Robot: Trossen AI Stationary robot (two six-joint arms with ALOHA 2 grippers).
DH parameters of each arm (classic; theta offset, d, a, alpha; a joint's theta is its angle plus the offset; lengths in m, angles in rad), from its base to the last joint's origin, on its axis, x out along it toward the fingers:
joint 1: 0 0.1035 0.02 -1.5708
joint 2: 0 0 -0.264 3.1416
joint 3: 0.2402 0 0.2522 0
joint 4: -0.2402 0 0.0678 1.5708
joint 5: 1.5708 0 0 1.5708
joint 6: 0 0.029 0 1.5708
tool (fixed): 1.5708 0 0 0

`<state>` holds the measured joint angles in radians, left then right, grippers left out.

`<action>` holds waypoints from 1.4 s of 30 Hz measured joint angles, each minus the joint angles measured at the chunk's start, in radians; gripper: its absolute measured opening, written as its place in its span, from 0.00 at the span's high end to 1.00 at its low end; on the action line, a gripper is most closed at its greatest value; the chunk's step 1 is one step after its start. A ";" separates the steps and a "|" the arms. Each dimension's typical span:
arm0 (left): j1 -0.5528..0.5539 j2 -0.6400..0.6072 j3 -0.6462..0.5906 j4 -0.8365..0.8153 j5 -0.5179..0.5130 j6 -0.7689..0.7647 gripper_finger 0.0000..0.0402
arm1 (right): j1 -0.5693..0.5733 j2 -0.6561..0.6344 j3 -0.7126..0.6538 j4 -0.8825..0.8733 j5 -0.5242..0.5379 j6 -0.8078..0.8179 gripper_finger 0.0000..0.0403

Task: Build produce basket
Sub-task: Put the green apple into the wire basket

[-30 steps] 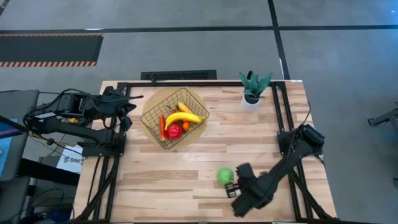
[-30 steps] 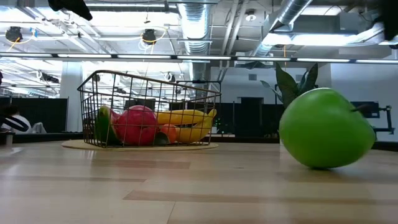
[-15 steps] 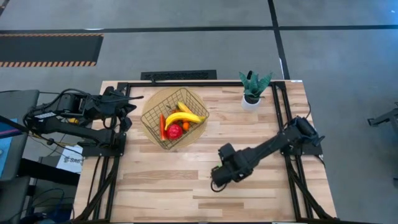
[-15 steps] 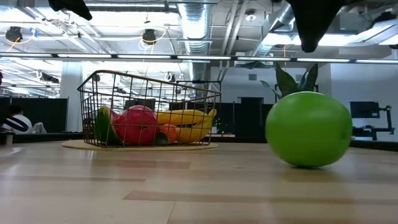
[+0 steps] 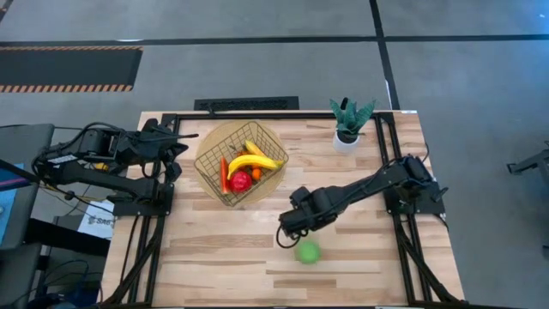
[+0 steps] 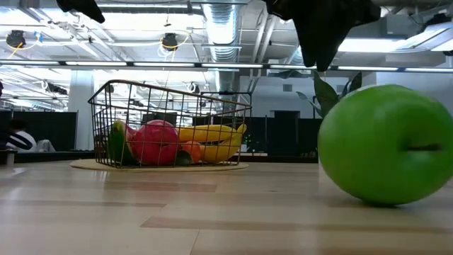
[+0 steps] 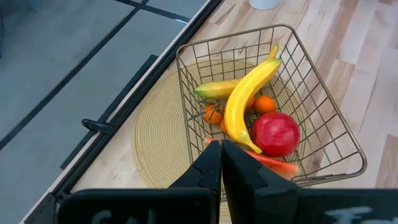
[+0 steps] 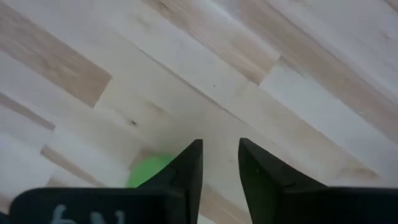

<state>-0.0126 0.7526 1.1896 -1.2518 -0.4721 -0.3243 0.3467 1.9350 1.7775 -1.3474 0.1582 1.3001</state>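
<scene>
I am seeing the round green plastic apple (image 5: 308,252) lying loose on the pale wooden surface (image 5: 214,257) near its front edge, just in front of my right claw (image 5: 286,235), toward the right. That claw is hanging above it with fingers narrowly parted, gripping nothing. This arm is far nearer the apple. Farther back, the square dark-gold wire basket (image 5: 209,163) is holding the other produce (image 5: 249,166). The left claw (image 7: 221,163) is waiting pinched closed beside the basket, toward the left edge.
</scene>
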 joint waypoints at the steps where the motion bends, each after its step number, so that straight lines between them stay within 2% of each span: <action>1: 0.000 0.000 0.000 0.000 -0.001 0.004 1.00 | -0.005 0.000 0.000 -0.001 0.000 -0.002 0.69; 8: 0.000 0.000 0.000 0.000 -0.004 0.006 1.00 | 0.000 0.000 0.000 -0.005 0.000 -0.003 0.63; 16: 0.000 0.000 0.000 0.000 -0.003 -0.010 1.00 | 0.027 0.000 0.000 -0.079 0.001 0.020 0.62; 25: 0.000 0.000 0.000 0.000 0.022 -0.028 1.00 | 0.082 0.000 0.000 -0.225 0.001 0.150 0.62; 42: 0.000 0.000 0.000 0.000 0.042 -0.044 1.00 | 0.242 0.000 -0.044 -0.223 -0.001 0.529 0.62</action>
<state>-0.0128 0.7528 1.1896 -1.2515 -0.4304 -0.3678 0.5888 1.9350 1.7332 -1.5703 0.1570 1.8291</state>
